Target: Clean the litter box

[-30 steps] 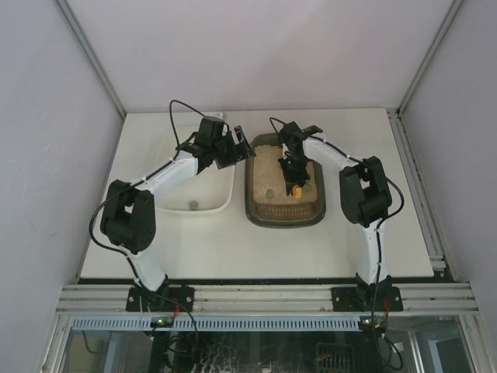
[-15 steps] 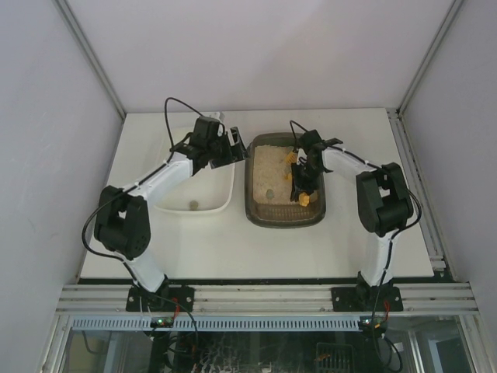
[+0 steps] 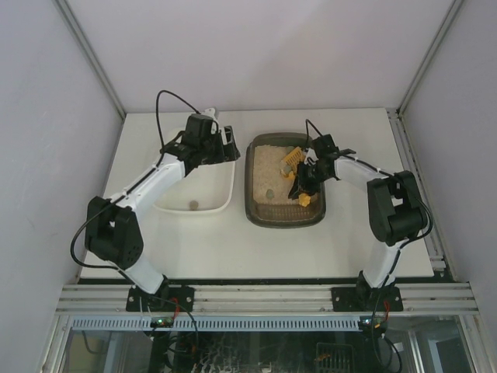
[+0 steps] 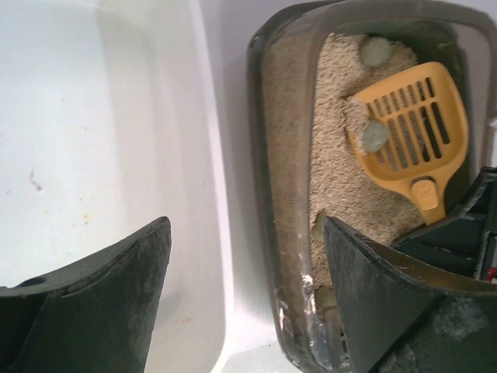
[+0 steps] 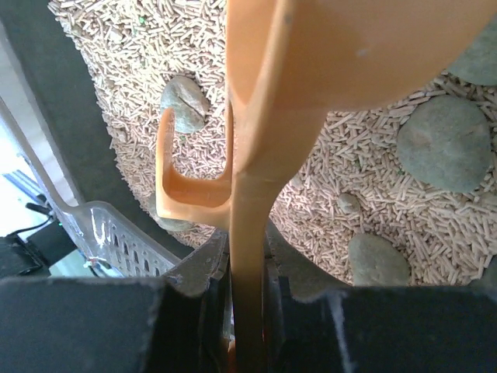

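The dark brown litter box [image 3: 283,220] sits mid-table with tan litter and several grey-green clumps [image 5: 443,141]. My right gripper [image 3: 308,176] is over its right side, shut on the handle of an orange slotted scoop [image 3: 290,160]. In the right wrist view the handle [image 5: 250,233] stands pinched between the jaws [image 5: 248,268]. The scoop head [image 4: 411,128] is held above the litter with one clump [image 4: 375,136] on it. My left gripper [image 3: 227,148] is open and empty, hovering over the gap between the white tray and the litter box rim [image 4: 260,155], its jaws [image 4: 245,264] wide apart.
The white tray [image 3: 221,203] stands left of the litter box and holds one small clump [image 3: 192,205]. Its inside [image 4: 93,124] is otherwise bare in the left wrist view. White walls and metal rails enclose the table [image 3: 349,249].
My right gripper has turned nearly in place, and the scoop's head still points to the box's far side. My left arm has drawn back to the left, off the litter box's corner.
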Motion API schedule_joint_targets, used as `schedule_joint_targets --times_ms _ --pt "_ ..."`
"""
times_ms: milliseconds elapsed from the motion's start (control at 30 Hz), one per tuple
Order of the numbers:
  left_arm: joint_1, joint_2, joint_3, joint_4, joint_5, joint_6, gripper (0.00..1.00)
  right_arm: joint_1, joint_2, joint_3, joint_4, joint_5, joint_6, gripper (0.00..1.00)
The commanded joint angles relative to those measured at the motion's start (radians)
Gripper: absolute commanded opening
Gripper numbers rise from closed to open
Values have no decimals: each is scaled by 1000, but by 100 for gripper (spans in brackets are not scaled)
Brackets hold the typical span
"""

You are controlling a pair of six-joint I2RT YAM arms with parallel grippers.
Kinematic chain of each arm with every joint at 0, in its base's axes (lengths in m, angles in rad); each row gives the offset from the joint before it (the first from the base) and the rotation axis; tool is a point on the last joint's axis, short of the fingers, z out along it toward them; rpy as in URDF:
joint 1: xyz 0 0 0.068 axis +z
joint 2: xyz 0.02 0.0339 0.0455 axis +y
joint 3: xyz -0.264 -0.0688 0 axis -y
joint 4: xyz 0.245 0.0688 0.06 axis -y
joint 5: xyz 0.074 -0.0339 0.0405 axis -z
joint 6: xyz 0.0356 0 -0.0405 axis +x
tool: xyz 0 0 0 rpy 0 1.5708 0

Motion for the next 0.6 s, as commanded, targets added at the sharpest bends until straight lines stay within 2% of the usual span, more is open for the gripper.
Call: schedule_joint_targets --times_ms 0,200,433,500,567 --pt "34 -55 57 -58 -28 69 83 -41 -46 -61 216 -147 88 0" --pt "56 -135 41 -110 -65 143 82 -82 -100 -220 513 -305 209 0" --pt "57 -205 134 -315 -190 358 80 -85 -164 -422 873 -398 357 0" --pt "63 -217 161 -398 -150 462 81 -85 -165 -464 982 -432 420 0" --pt "97 -245 159 -469 -44 528 80 -87 -174 -502 1086 -457 482 0"
